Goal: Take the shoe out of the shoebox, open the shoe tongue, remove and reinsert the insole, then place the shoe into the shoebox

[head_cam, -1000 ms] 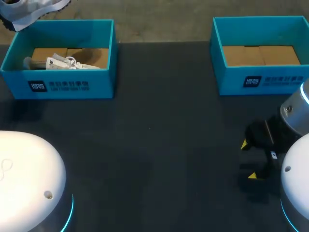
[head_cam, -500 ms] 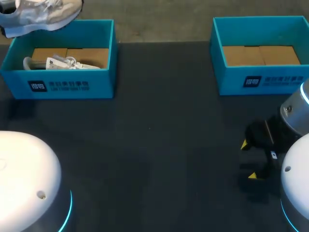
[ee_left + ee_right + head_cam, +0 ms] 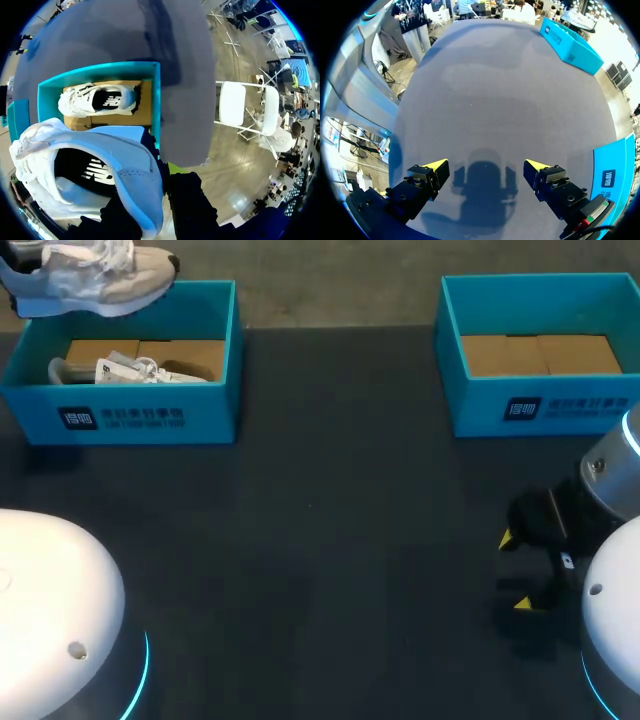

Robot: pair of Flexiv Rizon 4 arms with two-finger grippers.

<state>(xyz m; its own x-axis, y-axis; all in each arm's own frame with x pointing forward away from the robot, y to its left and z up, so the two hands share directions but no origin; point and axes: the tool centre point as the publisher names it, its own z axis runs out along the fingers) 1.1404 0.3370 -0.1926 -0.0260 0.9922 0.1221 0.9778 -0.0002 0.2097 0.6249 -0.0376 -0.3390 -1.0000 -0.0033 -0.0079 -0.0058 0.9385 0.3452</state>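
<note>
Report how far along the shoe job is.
Done: one white shoe is out, lifted above the far corner of the left shoebox. In hand: the left hand grips that shoe, and the right hand hangs open over the table. Left: put the shoe back in the box. A second shoe lies inside the left shoebox.

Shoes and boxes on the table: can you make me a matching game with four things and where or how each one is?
1 lifted shoe
2 other shoe
3 right shoebox
4 right gripper

A open, above the table
B lying in the left shoebox
C no shoe inside
D held by the left gripper

Pairs: 1-D, 2-B, 3-C, 4-A
</note>
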